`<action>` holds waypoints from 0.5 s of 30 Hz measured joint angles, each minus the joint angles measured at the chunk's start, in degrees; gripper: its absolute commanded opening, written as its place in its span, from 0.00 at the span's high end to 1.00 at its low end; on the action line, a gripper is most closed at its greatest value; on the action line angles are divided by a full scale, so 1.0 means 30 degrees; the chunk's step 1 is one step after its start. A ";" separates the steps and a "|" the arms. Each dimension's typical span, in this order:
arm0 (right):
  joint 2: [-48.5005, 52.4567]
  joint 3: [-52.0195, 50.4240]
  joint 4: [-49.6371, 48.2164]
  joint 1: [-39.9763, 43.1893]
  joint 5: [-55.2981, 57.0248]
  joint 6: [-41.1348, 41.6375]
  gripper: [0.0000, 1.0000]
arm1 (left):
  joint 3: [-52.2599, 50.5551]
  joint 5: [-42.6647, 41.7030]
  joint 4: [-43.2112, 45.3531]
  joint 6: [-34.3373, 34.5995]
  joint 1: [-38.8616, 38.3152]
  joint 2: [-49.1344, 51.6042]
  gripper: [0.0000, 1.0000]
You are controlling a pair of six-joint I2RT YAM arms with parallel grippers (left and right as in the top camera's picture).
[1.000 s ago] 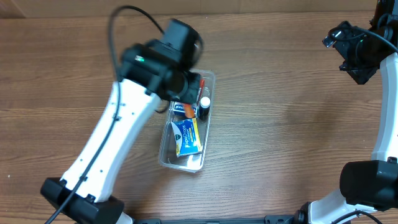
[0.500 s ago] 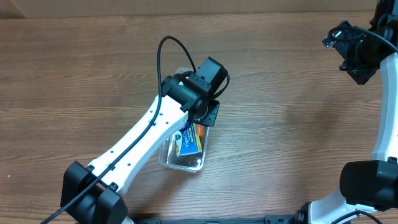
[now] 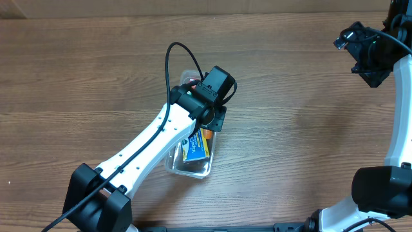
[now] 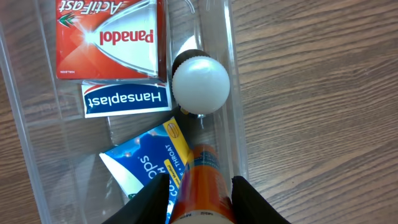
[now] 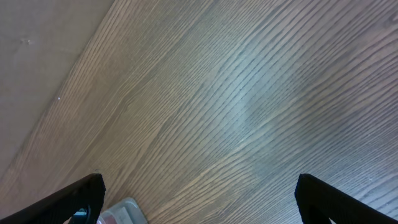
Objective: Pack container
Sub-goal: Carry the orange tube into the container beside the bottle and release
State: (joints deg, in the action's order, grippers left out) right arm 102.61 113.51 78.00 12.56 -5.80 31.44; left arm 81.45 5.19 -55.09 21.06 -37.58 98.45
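There, boxes [image 4: 106,37] crowd the orange tube [image 4: 202,183].

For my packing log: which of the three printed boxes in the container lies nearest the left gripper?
The blue box, tilted beside the orange tube in the left gripper; the Hansaplast box and red Panadol box lie farther.

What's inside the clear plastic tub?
A red Panadol box, a white Hansaplast box, a round white cap, a blue-and-yellow box and an orange tube. The left gripper hides the blue-and-yellow box's lower part.
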 measured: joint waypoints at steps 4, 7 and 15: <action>0.0000 0.0000 0.0000 0.0000 0.0000 0.0007 0.00 | 0.0226 -0.0007 -0.0044 0.0000 0.0000 -0.0146 0.63; 0.0000 0.0000 -0.0007 0.0000 0.0000 -0.0007 0.00 | 0.0255 0.0000 0.0109 -0.0036 0.0000 -0.0240 0.67; 0.0000 0.0000 0.0000 0.0000 0.0000 0.0000 0.00 | 0.0262 -0.0146 0.0153 -0.0138 0.0000 -0.0248 0.84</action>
State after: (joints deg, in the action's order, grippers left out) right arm 102.61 113.51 78.00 12.56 -5.80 31.44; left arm 82.24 4.75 -54.63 20.64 -37.58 97.71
